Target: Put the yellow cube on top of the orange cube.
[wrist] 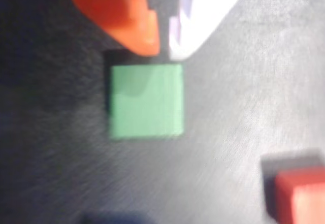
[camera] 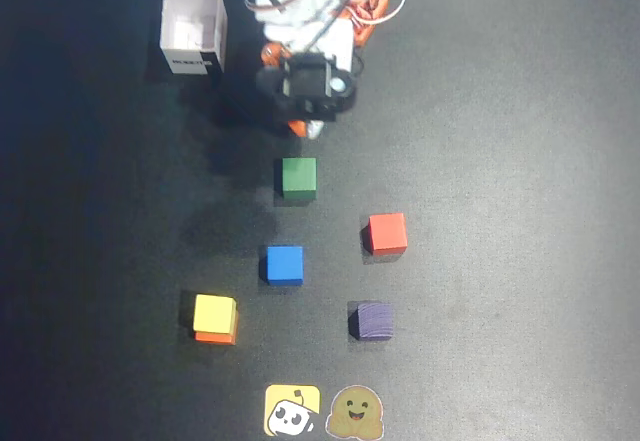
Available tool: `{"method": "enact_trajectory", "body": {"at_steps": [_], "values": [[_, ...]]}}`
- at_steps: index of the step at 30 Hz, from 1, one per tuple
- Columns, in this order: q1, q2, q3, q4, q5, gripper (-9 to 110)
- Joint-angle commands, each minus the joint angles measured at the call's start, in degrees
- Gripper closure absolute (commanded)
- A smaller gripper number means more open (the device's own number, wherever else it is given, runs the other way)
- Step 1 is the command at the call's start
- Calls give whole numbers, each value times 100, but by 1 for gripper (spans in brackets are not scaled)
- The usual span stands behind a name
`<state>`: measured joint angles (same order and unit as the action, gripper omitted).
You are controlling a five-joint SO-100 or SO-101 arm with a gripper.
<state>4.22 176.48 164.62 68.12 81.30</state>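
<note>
Your end effector [wrist: 162,49] was closed and empty, tips just above the green cube [wrist: 147,101]; the yellow cube [camera: 214,313] sat on the orange cube [camera: 215,337], well apart, lower left on the counter [camera: 500,111] in the overhead view.

A dark, almost black table surface [camera: 520,141] fills the whole overhead view, with a faintly grainy, matte texture. No walls, floor or windows show. Light falls unevenly: the right side and centre look greyer and brighter, while the left edge and top left corner sink into deep shadow. Soft, short shadows lie on the surface. In the wrist view the same dark surface [wrist: 238,112] appears blurred, with a pale sheen across its right half and darkness on the left.
</note>
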Motion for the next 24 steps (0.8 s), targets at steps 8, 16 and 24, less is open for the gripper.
{"method": "enact_trajectory", "body": {"at_steps": [8,16,24], "values": [[-220,70,0,404,-492,101],[-193,70,0,396,-633,101],[-193,70,0,396,-633,101]]}}
